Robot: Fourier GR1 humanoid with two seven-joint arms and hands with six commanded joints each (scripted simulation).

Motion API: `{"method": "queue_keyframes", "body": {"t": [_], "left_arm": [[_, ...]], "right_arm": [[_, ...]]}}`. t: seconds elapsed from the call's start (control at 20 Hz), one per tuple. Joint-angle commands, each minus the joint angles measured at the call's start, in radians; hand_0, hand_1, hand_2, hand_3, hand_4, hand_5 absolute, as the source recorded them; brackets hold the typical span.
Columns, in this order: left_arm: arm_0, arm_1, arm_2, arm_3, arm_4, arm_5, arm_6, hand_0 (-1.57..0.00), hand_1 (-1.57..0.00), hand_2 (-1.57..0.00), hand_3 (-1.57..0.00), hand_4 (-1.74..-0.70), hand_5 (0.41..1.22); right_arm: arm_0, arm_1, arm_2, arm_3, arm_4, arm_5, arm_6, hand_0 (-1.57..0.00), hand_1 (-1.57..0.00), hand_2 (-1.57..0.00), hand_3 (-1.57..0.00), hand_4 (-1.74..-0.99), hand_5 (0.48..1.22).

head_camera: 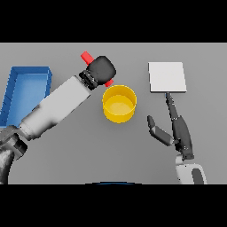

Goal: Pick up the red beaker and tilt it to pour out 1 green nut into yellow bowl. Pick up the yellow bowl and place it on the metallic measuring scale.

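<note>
My left hand (102,68) is shut on the red beaker (87,56), which shows only as a red end above the hand and a red bit at the hand's lower right. The beaker is tilted over the far rim of the yellow bowl (119,103), which stands mid-table. I can make out no green nut. The metallic measuring scale (167,77) is a flat pale square at the right rear. My right hand (176,129) lies open at the right of the bowl, fingers stretched toward the scale's near edge, thumb pointing at the bowl.
A blue tray (24,91) stands at the table's left side, partly behind my left forearm (55,108).
</note>
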Motion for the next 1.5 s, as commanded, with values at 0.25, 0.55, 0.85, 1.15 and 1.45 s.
{"method": "queue_keyframes", "body": {"t": [0.25, 0.55, 0.85, 1.15, 1.45], "left_arm": [[-0.066, -0.011, -0.08, 0.057, -0.098, 0.006, -0.02, -1.57, -1.57, -1.57, -1.57, -1.73, 1.22], [-0.074, -0.053, -0.162, 0.057, -0.192, 0.049, -0.001, -1.57, -1.57, -1.57, -1.57, -1.74, 1.221], [-0.154, -0.075, -0.27, 0.09, -0.296, -0.012, -0.066, -1.57, -1.57, -1.57, -1.57, -1.73, 1.221], [-0.211, -0.092, -0.314, 0.113, -0.35, -0.05, -0.105, -1.57, -1.57, -1.57, -1.57, -1.73, 1.221], [-0.36, -0.049, -0.171, 0.221, -0.284, 0.026, -0.146, -1.57, -1.57, -1.57, -1.57, -1.73, 1.221]], "right_arm": [[0.005, 0.015, 0.004, 0.017, 0.0, -0.008, -0.024, 0.0, 0.0, 0.0, 0.0, -1.06, 0.696], [0.009, 0.018, 0.001, 0.007, 0.0, -0.015, -0.02, 0.0, 0.0, 0.0, 0.0, -1.065, 0.684], [0.005, 0.015, 0.001, 0.016, 0.013, -0.025, -0.04, 0.0, 0.0, 0.0, 0.0, -1.063, 0.673], [0.003, 0.02, 0.015, 0.01, 0.035, -0.03, -0.03, 0.0, 0.0, 0.0, 0.0, -1.035, 0.685], [0.0, 0.014, 0.009, 0.015, 0.05, -0.047, -0.041, 0.0, 0.0, 0.0, 0.0, -1.023, 0.682]]}}
